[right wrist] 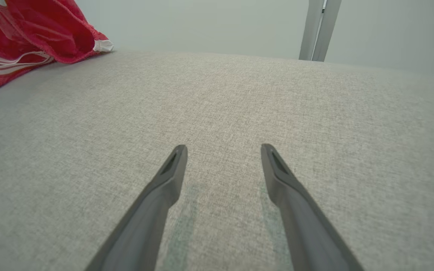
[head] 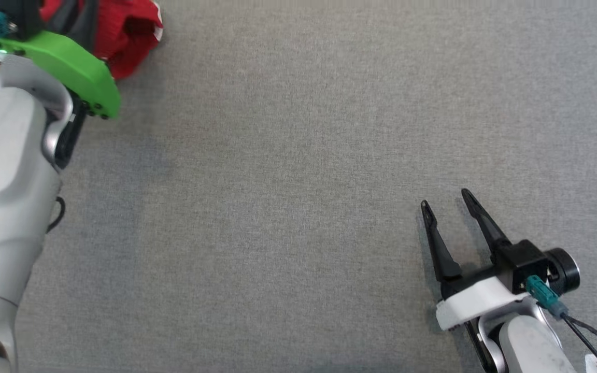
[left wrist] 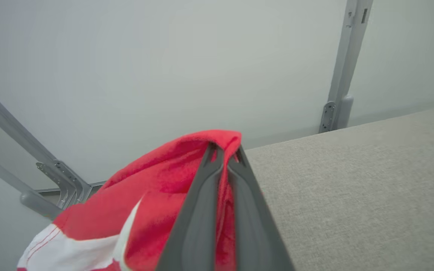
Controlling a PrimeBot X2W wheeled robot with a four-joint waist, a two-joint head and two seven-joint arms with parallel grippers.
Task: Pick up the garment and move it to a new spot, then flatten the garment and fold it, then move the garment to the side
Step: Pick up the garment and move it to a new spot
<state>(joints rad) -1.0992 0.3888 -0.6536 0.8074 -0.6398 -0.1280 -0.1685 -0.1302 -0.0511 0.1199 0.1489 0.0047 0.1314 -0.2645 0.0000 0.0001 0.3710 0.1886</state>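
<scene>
Two arms reach over a grey fabric-covered surface (head: 298, 181). In the head view the left arm's pale forearm (head: 3, 181) runs up the left edge to a green wrist mount (head: 70, 67) in the upper left corner, above the red garment (head: 127, 36); the fingers show only in part there. The left wrist view supplies what the head view cannot. The left hand (left wrist: 224, 152) has its two dark fingers pressed together on a raised fold of the red cloth, which peaks just past the tips. A white panel with red stitching hangs at the lower left.

The right hand (head: 446, 199) sits at the lower right of the head view. Its fingers are spread wide, point up and slightly left, hold nothing, and are well apart from the garment. Its own wrist view shows those fingers low over the grey covering, with faint shadows beneath. It also shows the garment held up at the far left, white stripes running along a red edge that lies on the surface.

Both wrist views show the surface's far edge against a pale wall (left wrist: 164, 56), with a grey upright post (left wrist: 343, 75) behind it. The garment is near that far edge. Between the two hands stretches a broad run of bare grey fabric.
</scene>
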